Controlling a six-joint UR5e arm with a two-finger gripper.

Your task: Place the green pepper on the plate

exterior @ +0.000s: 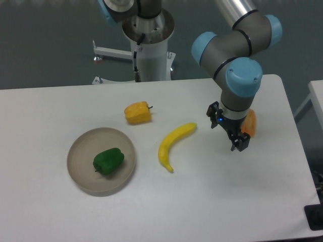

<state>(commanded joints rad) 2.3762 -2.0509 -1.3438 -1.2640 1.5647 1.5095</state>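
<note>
Nearest the front edge of the tabletop (212,212), toward its left side, sits the plate (81,174), and the green pepper (108,160) lies inside it, a little right of the dish's middle, resting on the dish floor with nothing touching it from above. Judged from how things lie, the placing itself looks done: the pepper is wholly within the rim and appears settled on its side. Further in, near the middle of the tabletop, a banana (173,144) lies curved on the bare surface, well apart from the plate. To its right the gripper (229,128) hangs above the tabletop toward the right edge, carrying nothing; its fingers seem to stand apart, though the angle makes the gap hard to read. Just behind it an orange piece of food (249,122) is partly hidden by the wrist. Further back, toward the far edge, a yellow-orange pepper (138,112) sits alone, untouched. What seems left, if anything, is only for the arm to clear off; no grasp or carrying remains.
</note>
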